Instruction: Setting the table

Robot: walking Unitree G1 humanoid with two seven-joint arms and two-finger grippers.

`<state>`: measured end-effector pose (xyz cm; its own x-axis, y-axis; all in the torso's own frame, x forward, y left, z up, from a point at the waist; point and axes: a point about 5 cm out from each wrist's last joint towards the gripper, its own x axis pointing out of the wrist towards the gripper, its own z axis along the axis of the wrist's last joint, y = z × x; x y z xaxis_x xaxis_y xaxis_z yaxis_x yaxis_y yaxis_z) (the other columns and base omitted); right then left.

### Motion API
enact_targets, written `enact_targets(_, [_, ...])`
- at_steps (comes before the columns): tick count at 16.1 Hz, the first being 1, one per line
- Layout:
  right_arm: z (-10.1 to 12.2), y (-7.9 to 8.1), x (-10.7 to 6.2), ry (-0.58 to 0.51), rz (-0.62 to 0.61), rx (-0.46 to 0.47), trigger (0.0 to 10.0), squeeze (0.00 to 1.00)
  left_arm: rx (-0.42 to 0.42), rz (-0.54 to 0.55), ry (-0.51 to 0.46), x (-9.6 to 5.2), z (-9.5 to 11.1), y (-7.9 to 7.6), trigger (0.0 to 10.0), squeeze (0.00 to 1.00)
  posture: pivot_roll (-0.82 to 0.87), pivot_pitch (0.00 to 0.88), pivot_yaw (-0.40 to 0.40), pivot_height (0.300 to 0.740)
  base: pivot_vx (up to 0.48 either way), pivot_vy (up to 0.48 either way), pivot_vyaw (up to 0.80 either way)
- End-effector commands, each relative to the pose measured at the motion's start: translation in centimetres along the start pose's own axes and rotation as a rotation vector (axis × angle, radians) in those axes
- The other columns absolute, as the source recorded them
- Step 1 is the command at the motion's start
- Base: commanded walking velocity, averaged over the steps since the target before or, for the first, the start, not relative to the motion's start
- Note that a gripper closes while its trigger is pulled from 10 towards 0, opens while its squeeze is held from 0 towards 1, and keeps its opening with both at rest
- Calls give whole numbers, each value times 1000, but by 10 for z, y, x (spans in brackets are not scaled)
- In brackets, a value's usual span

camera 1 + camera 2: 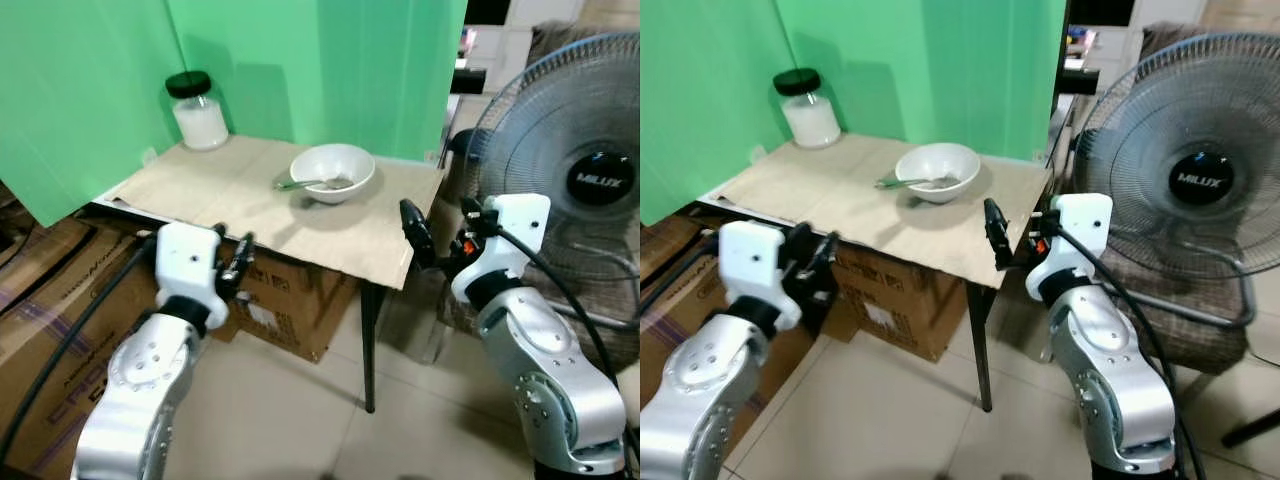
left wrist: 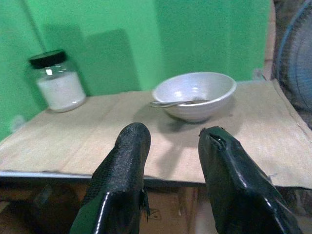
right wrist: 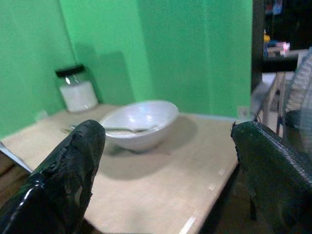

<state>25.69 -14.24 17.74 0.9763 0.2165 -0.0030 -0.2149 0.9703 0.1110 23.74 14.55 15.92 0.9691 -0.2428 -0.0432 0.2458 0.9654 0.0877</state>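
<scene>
Silver, rounded arm housings fill the foreground, each ending in two long black fingers with a rough, pebbled skin. Both grippers hang at the near edge of the table [image 1: 200, 190], holding nothing: the left gripper [image 2: 168, 146] has its fingers a little apart, the right gripper [image 3: 165, 146] has them spread wide. Ahead of both and between them, well apart from either, sits a smooth white bowl [image 1: 332, 172], round and shallow, with a thin metal spoon [image 1: 305, 184] resting inside, its handle over the rim toward the left gripper's side. Farther beyond the left gripper, at the far corner, stands a squat glass jar [image 1: 200, 112] of white powder with a black lid. Flat tan cardboard sheeting covers the tabletop, which stands on dark thin legs. Green cloth [image 1: 300, 60] hangs behind; cardboard boxes [image 1: 290, 300] lie beneath; a wire-caged fan [image 1: 580, 170] stands beside the right gripper; pale floor tiles [image 1: 300, 420] show below.
</scene>
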Motion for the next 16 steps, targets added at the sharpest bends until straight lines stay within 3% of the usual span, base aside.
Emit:
enact_targets(1, [-2,2,2,17,16,15,10000,1000,24,10,3,-1,1,5,10000,0,19,0,94,740,285,0,0])
enact_targets(6, [-6,7,10,44,36,45,10000,1000,44,25,6,-6,2,11,10000,0,40,0,70,740,285,0,0])
enact_targets(7, [-5,6,10,48,25,54,10000,443,45,23,6,-5,2,11,10000,0,37,0,73,740,281,0,0])
enact_targets(8, [-8,2,10,75,-6,62,10000,0,40,11,1,-2,3,8,10000,0,31,0,79,740,281,0,0])
enact_targets(10, [-13,1,10,138,-18,114,10000,0,36,-12,-2,1,4,6,10000,0,15,0,95,740,283,0,0])
enact_targets(16, [-15,3,9,173,-21,129,10000,0,52,-42,-8,5,6,5,10000,0,20,0,106,740,284,0,0])
